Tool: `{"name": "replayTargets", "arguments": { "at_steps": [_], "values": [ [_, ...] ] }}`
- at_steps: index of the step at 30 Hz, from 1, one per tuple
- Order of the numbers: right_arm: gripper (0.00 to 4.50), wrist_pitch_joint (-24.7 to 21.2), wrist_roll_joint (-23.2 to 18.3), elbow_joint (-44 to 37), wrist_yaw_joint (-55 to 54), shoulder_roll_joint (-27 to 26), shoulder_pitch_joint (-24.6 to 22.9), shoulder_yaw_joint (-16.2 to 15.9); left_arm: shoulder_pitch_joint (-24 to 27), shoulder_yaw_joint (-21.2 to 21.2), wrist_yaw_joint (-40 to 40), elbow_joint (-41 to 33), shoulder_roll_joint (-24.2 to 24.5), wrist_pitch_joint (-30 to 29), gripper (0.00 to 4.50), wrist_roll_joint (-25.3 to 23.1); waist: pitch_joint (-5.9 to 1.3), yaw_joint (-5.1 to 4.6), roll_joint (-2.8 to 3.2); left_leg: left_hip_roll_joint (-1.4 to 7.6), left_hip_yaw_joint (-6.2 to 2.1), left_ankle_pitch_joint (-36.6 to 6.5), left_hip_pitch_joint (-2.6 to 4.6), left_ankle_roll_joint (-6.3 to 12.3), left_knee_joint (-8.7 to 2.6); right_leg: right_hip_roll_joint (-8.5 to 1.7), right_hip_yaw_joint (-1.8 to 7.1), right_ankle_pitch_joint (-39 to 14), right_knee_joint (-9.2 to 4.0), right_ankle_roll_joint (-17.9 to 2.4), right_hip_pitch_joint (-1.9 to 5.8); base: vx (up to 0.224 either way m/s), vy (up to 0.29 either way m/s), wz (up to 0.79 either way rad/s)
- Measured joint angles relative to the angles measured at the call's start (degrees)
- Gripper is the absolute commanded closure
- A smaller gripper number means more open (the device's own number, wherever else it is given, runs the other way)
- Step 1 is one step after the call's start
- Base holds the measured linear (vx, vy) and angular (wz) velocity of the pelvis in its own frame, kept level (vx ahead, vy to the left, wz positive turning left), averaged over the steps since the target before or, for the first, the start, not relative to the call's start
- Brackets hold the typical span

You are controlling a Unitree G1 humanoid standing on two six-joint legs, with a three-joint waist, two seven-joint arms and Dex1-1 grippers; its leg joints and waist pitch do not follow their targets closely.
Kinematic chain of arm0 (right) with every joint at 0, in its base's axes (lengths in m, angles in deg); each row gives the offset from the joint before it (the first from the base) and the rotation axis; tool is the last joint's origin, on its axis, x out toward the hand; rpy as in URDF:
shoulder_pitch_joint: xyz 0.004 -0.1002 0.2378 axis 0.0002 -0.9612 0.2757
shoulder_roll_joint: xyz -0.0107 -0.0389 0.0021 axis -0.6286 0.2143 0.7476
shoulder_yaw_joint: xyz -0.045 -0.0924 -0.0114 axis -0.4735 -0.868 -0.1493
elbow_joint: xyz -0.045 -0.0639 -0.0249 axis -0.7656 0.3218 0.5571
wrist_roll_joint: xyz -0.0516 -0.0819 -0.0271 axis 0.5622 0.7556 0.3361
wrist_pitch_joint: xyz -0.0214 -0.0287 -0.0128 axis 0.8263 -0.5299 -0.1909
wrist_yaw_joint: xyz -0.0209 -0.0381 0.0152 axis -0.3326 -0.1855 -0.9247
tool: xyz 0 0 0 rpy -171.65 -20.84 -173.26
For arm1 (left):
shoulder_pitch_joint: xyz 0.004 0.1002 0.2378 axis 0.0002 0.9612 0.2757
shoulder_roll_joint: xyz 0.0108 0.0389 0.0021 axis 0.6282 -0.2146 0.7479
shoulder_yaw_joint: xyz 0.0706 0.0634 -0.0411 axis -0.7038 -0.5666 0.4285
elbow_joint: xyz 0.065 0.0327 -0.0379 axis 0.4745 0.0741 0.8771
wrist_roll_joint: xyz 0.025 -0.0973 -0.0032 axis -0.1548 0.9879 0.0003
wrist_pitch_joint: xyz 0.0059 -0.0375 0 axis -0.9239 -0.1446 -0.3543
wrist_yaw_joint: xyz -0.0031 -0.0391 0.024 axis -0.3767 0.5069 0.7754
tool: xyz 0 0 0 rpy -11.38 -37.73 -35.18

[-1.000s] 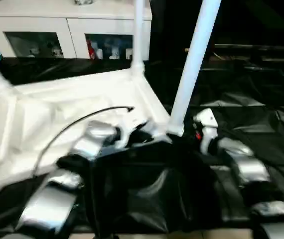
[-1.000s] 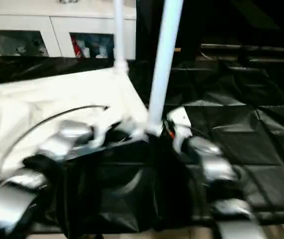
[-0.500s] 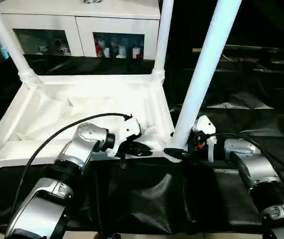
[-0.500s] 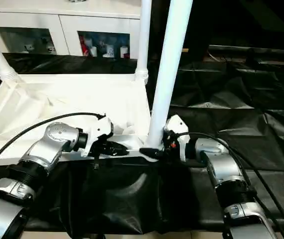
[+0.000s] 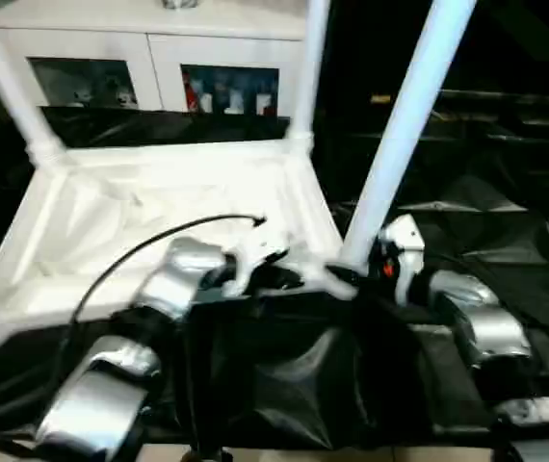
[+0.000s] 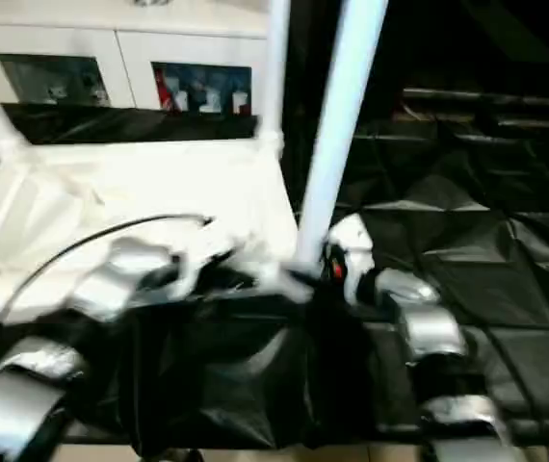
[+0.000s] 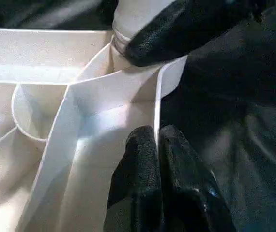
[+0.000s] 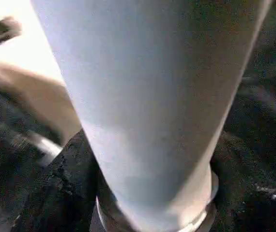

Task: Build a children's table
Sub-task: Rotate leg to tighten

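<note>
The children's table (image 5: 159,221) lies upside down on the black-draped work table, its white legs pointing up. At its near right corner stands one leg (image 5: 405,125) in its socket. My left gripper (image 7: 157,145) is shut on the thin rim wall of the table top, right beside that corner. My right gripper (image 5: 347,279) is shut around the base of this leg (image 8: 147,111), and one of its black fingers (image 7: 191,29) presses against the leg's collar. Two more legs rise at the far right corner (image 5: 308,67) and the far left corner (image 5: 5,87).
Crinkled black cloth (image 5: 506,212) covers the work table to the right of the white table. A white cabinet (image 5: 149,58) with glass doors and small items inside stands behind. A black cable (image 5: 130,255) arcs over my left forearm.
The head camera has swung about, so the whole picture shifts. Both grippers stay at the same near right corner, the left on the rim and the right at the leg's base.
</note>
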Motion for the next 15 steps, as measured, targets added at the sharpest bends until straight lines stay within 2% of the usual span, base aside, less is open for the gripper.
{"name": "replayTargets", "arguments": {
  "at_steps": [3,5,6,7,9,12,15],
  "values": [
    [1.78,0.8,1.4,3.2,-12.3,-3.6,2.5,2.0,-2.5,0.4,7.9,4.2,-3.6,-1.0,4.5,-0.4,-0.02,-0.49,0.1,-0.05,0.0,0.0,0.03,0.0,-0.02,-0.03,0.02,0.0,-0.07,0.0,0.07,0.0,0.0,0.0],
    [1.78,0.9,1.8,4.1,-15.8,-4.6,3.2,2.7,-3.2,0.6,10.1,5.4,-4.9,-1.0,4.5,-0.6,-0.04,-0.67,0.14,-0.05,0.0,0.0,0.0,0.0,-0.05,-0.03,0.01,0.0,-0.12,0.0,0.08,0.0,0.0,0.0],
    [1.78,1.4,1.9,4.3,-15.8,-4.7,3.2,2.8,-3.4,0.7,10.1,5.7,-4.9,-0.9,4.5,-0.6,-0.06,-0.7,0.17,-0.05,0.0,0.0,0.01,0.0,-0.05,-0.03,0.01,0.0,-0.14,0.0,0.1,0.0,0.0,0.0],
    [1.43,1.8,2.1,4.5,-15.8,-4.7,3.2,2.8,-3.5,0.8,10.1,6.0,-5.0,-0.7,4.5,-0.6,-0.1,-0.71,0.22,-0.05,0.0,0.0,0.0,0.0,-0.07,-0.03,0.01,0.0,-0.14,0.0,0.11,0.0,0.0,0.0],
    [1.08,2.4,2.3,4.5,-15.5,-4.7,3.2,2.8,-3.5,0.8,10.0,6.2,-4.9,-0.2,4.5,-0.7,-0.1,-0.68,0.23,-0.05,-0.01,0.0,0.0,0.0,-0.09,-0.03,0.0,0.1,-0.14,-0.1,0.11,0.0,0.0,0.0],
    [0.87,3.2,2.3,4.5,-12.0,-4.3,2.9,2.8,-3.5,0.8,8.9,6.3,-4.1,0.8,4.5,-0.7,-0.08,-0.87,0.19,-0.04,-0.01,0.0,-0.03,0.0,-0.11,-0.02,-0.01,0.1,-0.14,-0.1,0.07,0.0,0.0,0.0],
    [0.62,3.5,1.8,3.3,-4.9,-1.7,1.8,1.8,-3.2,0.7,5.6,6.1,-2.5,2.2,4.5,-0.3,-0.04,-1.02,0.13,-0.02,-0.01,0.0,-0.07,0.0,-0.13,-0.01,-0.02,0.1,-0.15,-0.1,0.01,0.0,0.0,0.0]
  ]
}}
